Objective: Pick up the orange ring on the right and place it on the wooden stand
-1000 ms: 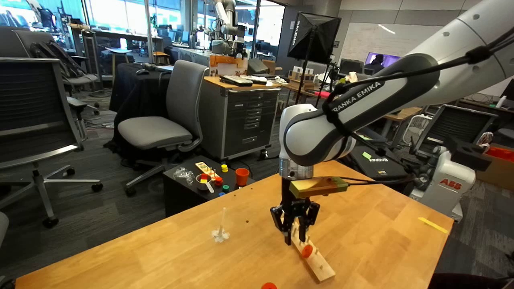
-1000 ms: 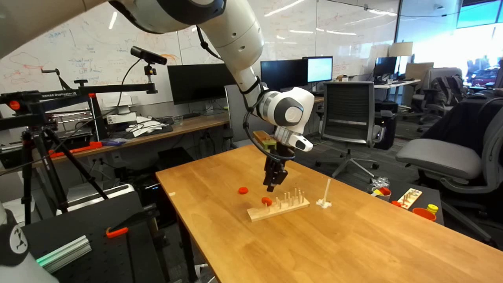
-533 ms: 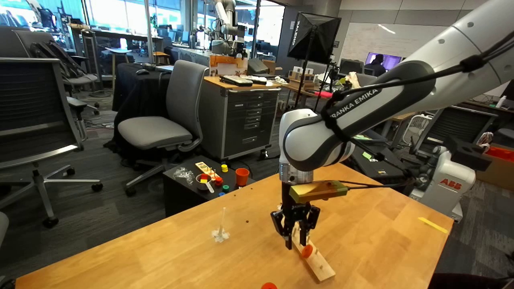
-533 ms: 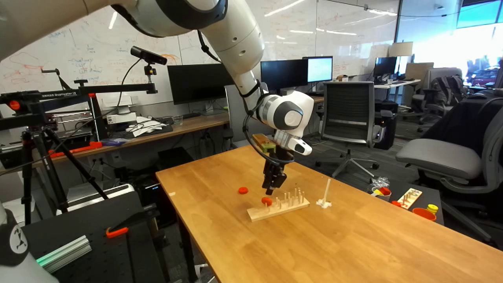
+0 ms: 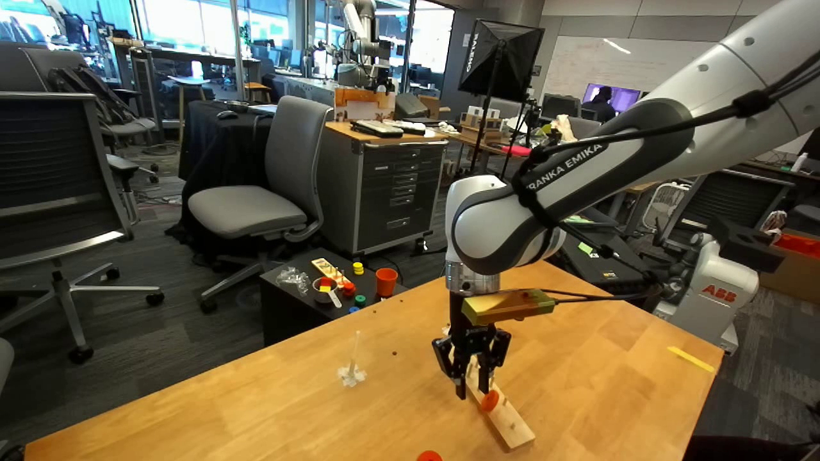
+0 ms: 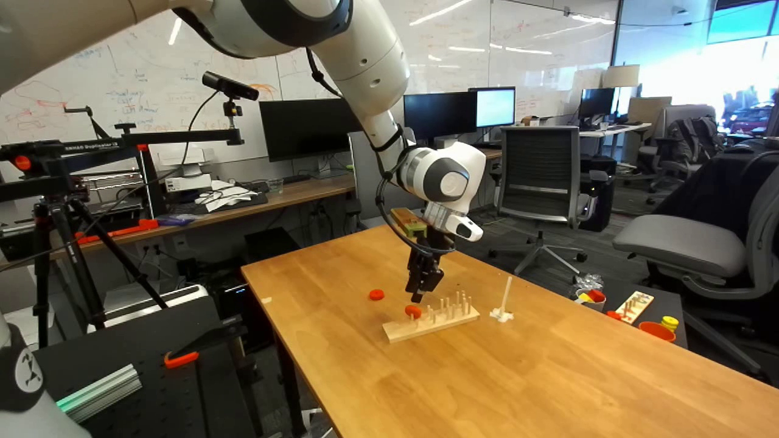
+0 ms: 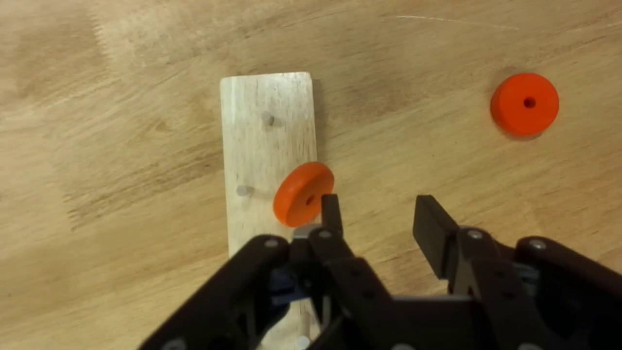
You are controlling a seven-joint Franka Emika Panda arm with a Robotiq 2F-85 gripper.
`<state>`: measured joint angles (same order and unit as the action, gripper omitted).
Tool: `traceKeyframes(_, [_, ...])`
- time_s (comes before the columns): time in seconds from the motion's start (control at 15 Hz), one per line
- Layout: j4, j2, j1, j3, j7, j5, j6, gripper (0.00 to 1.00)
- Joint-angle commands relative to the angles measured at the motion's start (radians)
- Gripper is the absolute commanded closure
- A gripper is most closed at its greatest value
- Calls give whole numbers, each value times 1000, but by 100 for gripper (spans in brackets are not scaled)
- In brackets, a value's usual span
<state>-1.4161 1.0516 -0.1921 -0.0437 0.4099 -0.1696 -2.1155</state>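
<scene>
On the worktop (image 6: 523,365), one wooden stand (image 6: 426,328) bears a tilted orange ring (image 7: 300,192), its seating unclear; a second orange ring (image 5: 429,456) lies flat apart from it, cut off in an exterior view. Parted jaws overhead hide part of the stand in the wrist view.

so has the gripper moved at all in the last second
Yes, slightly downward: in both exterior views the gripper hangs lower relative to the wooden stand, which has stayed put.
</scene>
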Motion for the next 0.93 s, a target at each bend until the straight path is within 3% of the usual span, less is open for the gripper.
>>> traceKeyframes(0.0, [19,7,7,-10,-6,-17,10,80])
traceKeyframes(0.87, [14,16,14,-9,-6,-29,10,80])
